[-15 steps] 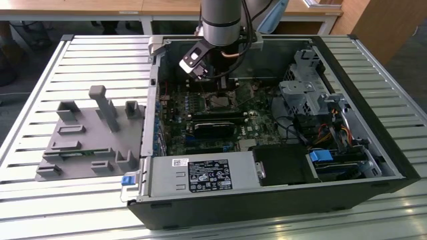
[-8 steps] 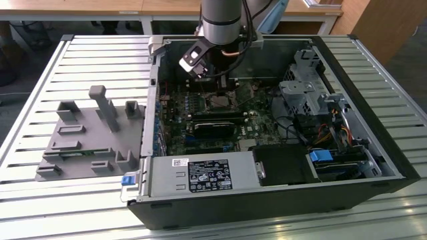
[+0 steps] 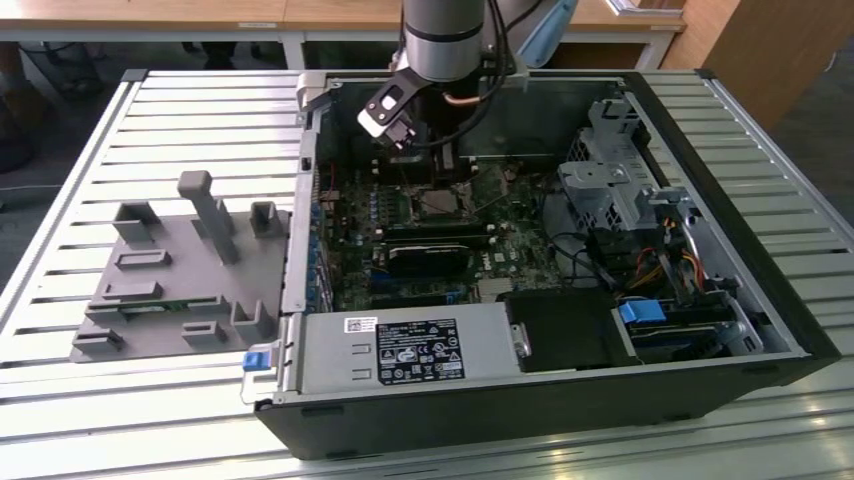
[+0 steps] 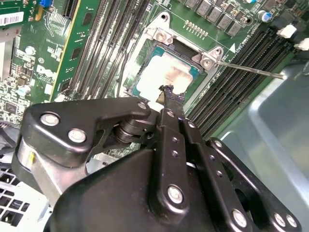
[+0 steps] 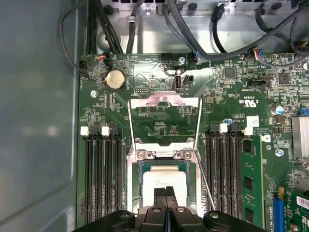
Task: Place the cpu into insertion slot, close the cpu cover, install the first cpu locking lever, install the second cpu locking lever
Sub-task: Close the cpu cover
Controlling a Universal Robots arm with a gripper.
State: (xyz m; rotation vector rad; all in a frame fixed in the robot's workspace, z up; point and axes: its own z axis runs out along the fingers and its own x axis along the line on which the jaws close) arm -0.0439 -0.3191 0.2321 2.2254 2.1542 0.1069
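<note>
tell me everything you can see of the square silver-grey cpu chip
The small flat square cpu with a dull silver-grey metal top lies flat in the black-framed insertion slot, a teal rim showing around the metal. The silver cpu cover is swung open, off it. The black gripper, shut, hangs over one edge; contact is unclear.

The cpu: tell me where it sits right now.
In the first wrist view the cpu lies in its socket between two banks of memory slots, under the gripper tips, with the cover flipped open.
</note>
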